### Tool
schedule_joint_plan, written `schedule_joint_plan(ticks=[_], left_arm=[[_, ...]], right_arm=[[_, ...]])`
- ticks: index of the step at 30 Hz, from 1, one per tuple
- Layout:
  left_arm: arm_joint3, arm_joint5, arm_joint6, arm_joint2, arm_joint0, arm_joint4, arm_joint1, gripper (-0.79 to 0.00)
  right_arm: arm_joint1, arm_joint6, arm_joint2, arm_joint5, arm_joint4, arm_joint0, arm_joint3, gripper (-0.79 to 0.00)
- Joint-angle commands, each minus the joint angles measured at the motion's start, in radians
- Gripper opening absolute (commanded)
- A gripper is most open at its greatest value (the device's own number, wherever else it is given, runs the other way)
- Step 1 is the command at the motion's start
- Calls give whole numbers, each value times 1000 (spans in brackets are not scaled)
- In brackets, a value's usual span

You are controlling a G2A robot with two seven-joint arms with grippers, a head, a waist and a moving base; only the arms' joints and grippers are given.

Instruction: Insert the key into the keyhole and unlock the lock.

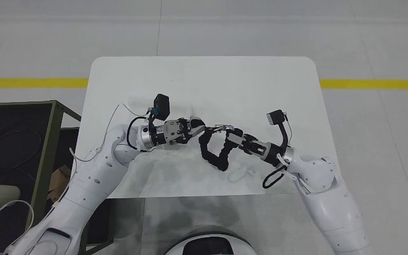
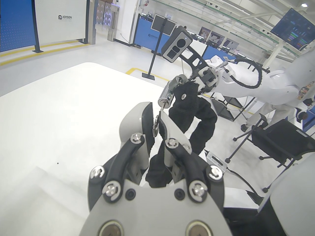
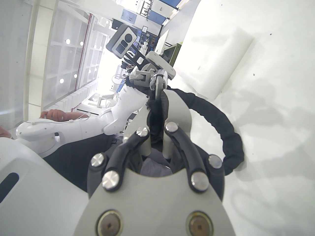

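Midair, left pincer (image 2: pixel 156 117) holds key (image 2: pixel 156 125) at lock (image 2: pixel 166 94).

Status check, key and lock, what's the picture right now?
Left claw shut on key. Right claw shut on lock, black sleeve pinched. Key tip at keyhole, depth unclear. Nothing between them.

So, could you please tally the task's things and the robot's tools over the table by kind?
key: 1
lock: 1
tools: 2, the left tool and the right tool
total: 4
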Motion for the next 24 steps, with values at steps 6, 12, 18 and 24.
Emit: schedule_joint_plan(ticks=[6, 12, 18, 24], left_arm=[[0, 0, 0, 0, 0, 0, 0, -785], [-144, 33, 78, -69, 62, 222, 4, -785], [-219, 94, 294, -95, 113, 594, 5, -785], [-212, 212, 505, -77, 125, 892, 7, -785]], right_arm=[[0, 0, 0, 0, 0, 0, 0, -785], [2, -24, 13, 34, 24, -39, -38, -785], [4, -12, 22, 51, 50, -34, -35, -785], [6, -9, 24, 55, 54, -37, -42, -785]])
